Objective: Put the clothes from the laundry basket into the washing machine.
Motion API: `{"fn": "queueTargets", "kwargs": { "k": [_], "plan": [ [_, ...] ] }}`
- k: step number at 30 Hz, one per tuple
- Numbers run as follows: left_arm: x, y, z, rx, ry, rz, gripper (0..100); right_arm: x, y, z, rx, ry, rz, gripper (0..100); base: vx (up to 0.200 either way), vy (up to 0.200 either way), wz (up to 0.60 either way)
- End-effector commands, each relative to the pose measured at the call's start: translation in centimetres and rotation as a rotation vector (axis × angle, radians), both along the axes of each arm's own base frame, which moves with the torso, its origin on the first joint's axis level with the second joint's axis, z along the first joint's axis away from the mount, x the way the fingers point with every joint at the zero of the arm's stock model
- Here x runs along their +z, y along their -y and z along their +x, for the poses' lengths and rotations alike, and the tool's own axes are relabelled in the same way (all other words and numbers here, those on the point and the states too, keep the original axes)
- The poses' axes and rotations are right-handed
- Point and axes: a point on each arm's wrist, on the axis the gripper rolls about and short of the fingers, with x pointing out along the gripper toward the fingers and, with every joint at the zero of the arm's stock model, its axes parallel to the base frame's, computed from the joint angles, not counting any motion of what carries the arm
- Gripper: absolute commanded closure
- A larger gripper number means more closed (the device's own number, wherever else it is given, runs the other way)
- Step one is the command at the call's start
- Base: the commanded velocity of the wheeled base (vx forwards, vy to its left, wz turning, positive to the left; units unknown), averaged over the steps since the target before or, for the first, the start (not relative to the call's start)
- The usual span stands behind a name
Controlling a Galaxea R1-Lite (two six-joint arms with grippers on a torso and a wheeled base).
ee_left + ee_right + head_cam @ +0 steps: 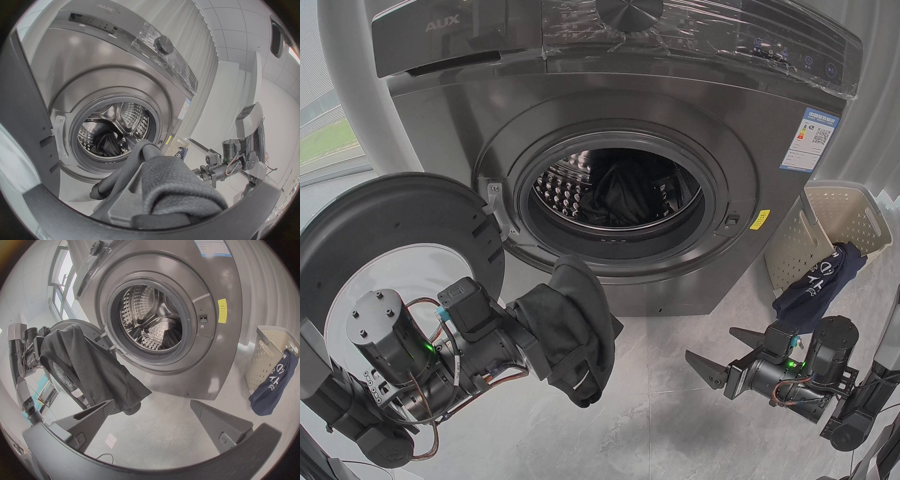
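My left gripper (550, 325) is shut on a dark grey garment (578, 328) that drapes over it, low in front of the washing machine (625, 125) and below the left part of the drum opening (612, 187). The garment (168, 184) hides the left fingers. Dark clothes (619, 194) lie inside the drum. My right gripper (725, 353) stands open and empty over the floor at the right. A navy garment (819, 287) hangs over the front of the cream laundry basket (850, 219), just behind the right gripper. The basket (268, 355) and navy garment (273, 380) also show in the right wrist view.
The round machine door (394, 244) stands swung open at the left, right behind my left arm. Grey tiled floor (650, 425) lies free between the two grippers. A window (325, 125) is at the far left.
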Motion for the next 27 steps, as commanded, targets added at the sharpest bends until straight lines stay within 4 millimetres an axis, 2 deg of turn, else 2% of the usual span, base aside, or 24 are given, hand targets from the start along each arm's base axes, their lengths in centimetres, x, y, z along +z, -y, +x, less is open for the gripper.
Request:
{"fn": "queueTargets", "kwargs": {
  "k": [1,8,10,13,15,17,20,22,26,27],
  "plan": [
    [-0.6,0.4,0.2,-0.008,-0.018,0.014,100,0.2,0.0,-0.1,0.005,0.007,0.005,0,0.200,0.000,0.00],
    [-1.2,1.3,0.1,-0.033,-0.033,0.028,100,0.3,-0.2,-0.3,0.019,0.009,0.007,0,0.200,0.000,0.00],
    [-1.7,2.2,-0.3,-0.067,-0.049,0.037,100,0.3,-0.3,-0.3,0.022,0.012,0.008,0,0.200,0.000,0.00],
    [-2.2,3.3,-0.8,-0.106,-0.067,0.044,100,0.5,-0.6,-0.7,0.041,0.017,0.012,0,0.000,0.000,0.00],
    [-2.9,4.4,-0.4,-0.109,-0.079,0.055,100,1.0,-1.0,-1.3,0.064,0.032,0.023,0,0.000,0.000,0.00],
    [-3.6,5.7,1.3,-0.075,-0.074,0.054,100,1.2,-1.1,-1.6,0.073,0.038,0.028,0,0.000,0.000,0.00],
    [-4.3,7.7,5.1,0.020,-0.042,0.021,100,1.2,-0.9,-2.2,0.086,0.034,0.028,0,0.000,0.000,0.00],
    [-4.7,8.2,6.8,0.047,-0.032,0.004,100,1.5,-0.9,-2.5,0.096,0.040,0.032,0,0.000,0.000,0.00],
    [-4.6,9.3,9.2,0.070,0.000,-0.036,100,2.0,-0.6,-2.9,0.094,0.057,0.045,0,0.000,0.000,0.00],
    [-4.6,9.3,9.2,0.070,0.000,-0.036,100,2.0,-0.6,-2.9,0.094,0.057,0.045,0,0.000,0.000,0.00]
  ]
}}
